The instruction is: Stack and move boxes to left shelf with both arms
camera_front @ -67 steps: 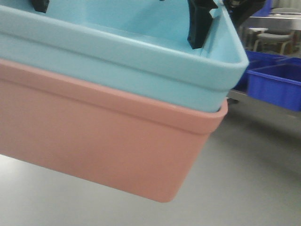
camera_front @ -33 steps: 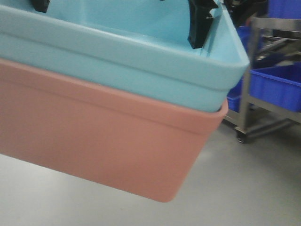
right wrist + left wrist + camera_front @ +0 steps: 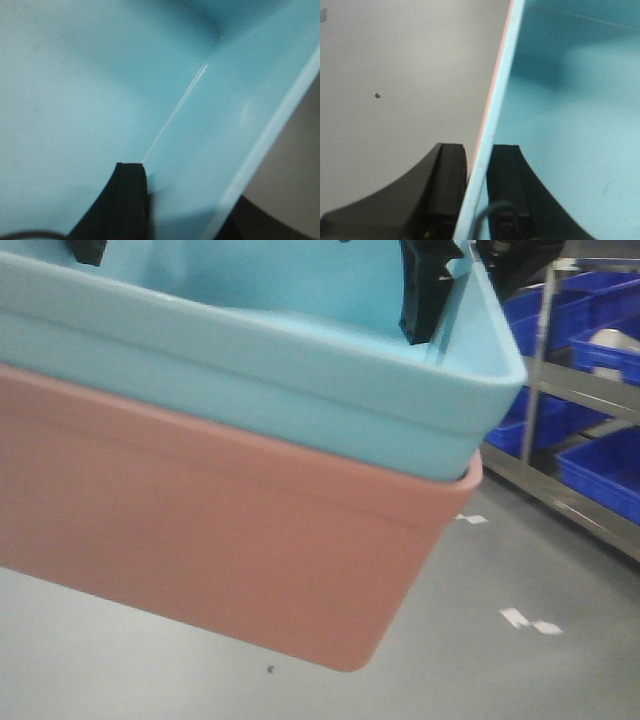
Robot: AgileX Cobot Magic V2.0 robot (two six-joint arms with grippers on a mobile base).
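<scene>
1. Blue bin [image 3: 250, 360] nested inside pink bin [image 3: 200, 530], blue rim sitting just above the pink rim. Stacked pair hanging clear of the grey floor [image 3: 560, 680], tilted in the front view with the near right corner lowest.
2. Left claw [image 3: 477, 150] clenched on the stack's left wall: one finger outside over the floor, the other inside the blue bin. Thin pink edge showing against the blue wall between them.
3. Right claw [image 3: 187, 187] at the right wall. Inner finger [image 3: 131, 200] pressed to the blue wall from inside; dark shape beyond the rim at lower right, probably the outer finger but mostly out of frame. Grasping that wall, by the look of it.
4. Steel rack [image 3: 541, 350] behind and to the right, well apart from the bins, loaded with dark blue crates [image 3: 610, 470].
5. White tape scraps [image 3: 530, 620] on the floor near the rack; small dark speck [image 3: 269, 670] under the pink bin.
</scene>
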